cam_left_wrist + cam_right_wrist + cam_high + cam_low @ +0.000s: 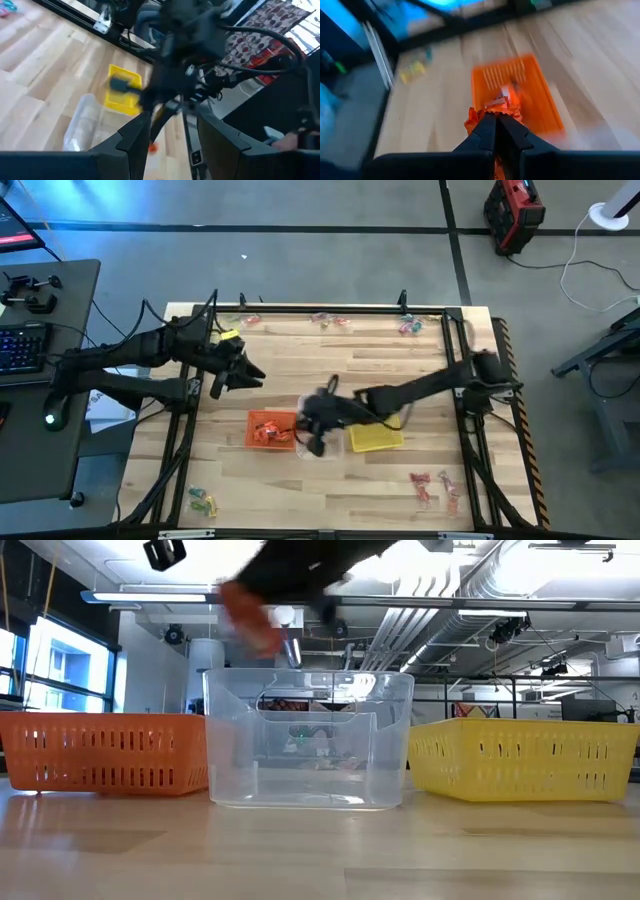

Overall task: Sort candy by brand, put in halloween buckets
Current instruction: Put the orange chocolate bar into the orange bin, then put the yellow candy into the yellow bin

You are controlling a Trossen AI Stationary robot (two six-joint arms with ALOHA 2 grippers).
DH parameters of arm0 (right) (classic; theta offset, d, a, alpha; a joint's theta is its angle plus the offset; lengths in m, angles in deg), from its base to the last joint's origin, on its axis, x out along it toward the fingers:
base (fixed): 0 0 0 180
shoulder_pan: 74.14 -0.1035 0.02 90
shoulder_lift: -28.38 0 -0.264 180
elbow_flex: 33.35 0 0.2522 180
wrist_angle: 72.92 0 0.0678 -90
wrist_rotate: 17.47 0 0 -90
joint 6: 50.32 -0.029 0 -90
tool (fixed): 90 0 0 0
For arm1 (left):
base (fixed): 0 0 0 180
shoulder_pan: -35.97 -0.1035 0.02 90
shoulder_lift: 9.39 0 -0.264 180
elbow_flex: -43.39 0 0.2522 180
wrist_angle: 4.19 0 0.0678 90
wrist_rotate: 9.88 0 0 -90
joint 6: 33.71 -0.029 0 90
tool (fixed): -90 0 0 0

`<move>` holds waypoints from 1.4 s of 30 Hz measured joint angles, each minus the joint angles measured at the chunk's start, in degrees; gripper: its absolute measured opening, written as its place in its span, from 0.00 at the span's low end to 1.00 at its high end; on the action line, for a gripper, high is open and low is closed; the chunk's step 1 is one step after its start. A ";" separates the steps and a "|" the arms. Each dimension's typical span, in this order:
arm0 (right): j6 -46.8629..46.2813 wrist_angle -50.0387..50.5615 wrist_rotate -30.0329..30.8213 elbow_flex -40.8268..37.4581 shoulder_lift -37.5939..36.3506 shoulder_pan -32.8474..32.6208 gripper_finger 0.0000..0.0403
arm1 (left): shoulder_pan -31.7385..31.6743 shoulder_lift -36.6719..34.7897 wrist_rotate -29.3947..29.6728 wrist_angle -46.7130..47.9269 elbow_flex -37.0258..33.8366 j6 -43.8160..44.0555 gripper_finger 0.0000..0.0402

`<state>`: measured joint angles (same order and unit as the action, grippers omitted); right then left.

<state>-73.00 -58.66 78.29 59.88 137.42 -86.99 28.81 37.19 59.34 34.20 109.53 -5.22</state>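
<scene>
Three buckets stand in a row at the table's middle: orange [270,430], clear [310,740] and yellow [375,440]. The orange one holds red-orange candy [266,432]. My right gripper [315,428] hovers over the orange and clear buckets, shut on a red-orange candy [245,612]. My left gripper [243,376] is open and empty, in the air just beyond the far side of the orange bucket. Its fingers show spread in the left wrist view [170,137]. My right gripper pinches a red-orange wrapped candy [474,122] between its two shut fingertips. The wrapper sticks out on both sides of the tips. The candy is lifted clear, above the orange bucket [520,95], and hangs under the gripper in the low view.
Loose candy lies in piles near the table's corners: pink [330,320] and green-teal [410,327] at the far edge, red and pink [435,485] near right, green-yellow [203,502] near left. Bare wood lies between the piles and the buckets.
</scene>
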 joint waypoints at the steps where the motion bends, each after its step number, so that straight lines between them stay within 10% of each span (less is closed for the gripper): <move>1: 0.24 -3.49 -1.11 0.48 2.04 0.75 0.00 | 0.93 -0.30 0.69 -0.21 0.00 0.88 0.38; 14: -1.91 -5.86 -1.62 13.63 16.45 2.30 0.02 | 4.40 -4.40 9.59 -1.88 0.00 3.88 0.38; 27: 4.14 25.97 1.54 29.72 16.97 2.37 0.50 | 4.40 -4.78 8.44 0.50 0.00 3.47 0.38; 35: 8.96 59.69 2.36 40.61 16.64 2.12 0.53 | 7.79 -6.49 6.34 9.61 0.00 2.99 0.38; 42: 1.24 79.84 9.91 34.16 2.97 -0.38 0.53 | 15.12 -6.81 8.87 11.09 -0.02 3.58 0.38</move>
<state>-71.76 21.18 88.19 94.04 140.40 -87.37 43.93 30.38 68.21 45.29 109.50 -1.64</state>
